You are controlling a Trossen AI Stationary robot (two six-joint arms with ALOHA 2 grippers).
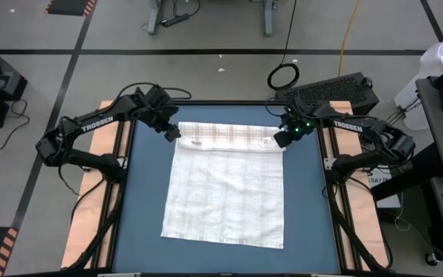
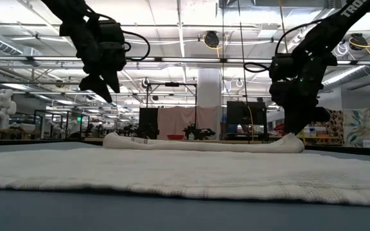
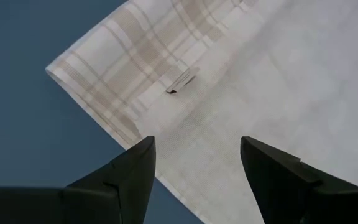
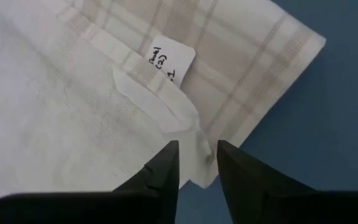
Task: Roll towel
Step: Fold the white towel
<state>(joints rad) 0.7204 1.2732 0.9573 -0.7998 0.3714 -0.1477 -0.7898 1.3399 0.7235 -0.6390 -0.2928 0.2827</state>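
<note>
Towel point(image 2: 191, 172) lies flat up front, first fold laid along its far edge.
Right tool point(image 4: 197, 163) closing on that fold's corner, seemingly; left tool point(image 3: 197, 163) hovers spread above the other corner — next, both grip and roll together.

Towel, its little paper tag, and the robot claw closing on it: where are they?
towel point(image 1: 225, 200): high view, flat middle.
tag point(image 4: 171, 62): right wrist view, tag's centre.
right gripper point(image 4: 197, 163): right wrist view, between fingertips at towel's corner.

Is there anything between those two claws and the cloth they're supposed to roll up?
Nothing visible. The thin white plaid cloth towel lies alone on the blue table; the left gripper hovers open above one folded corner, the right gripper is closing on the other.
</note>
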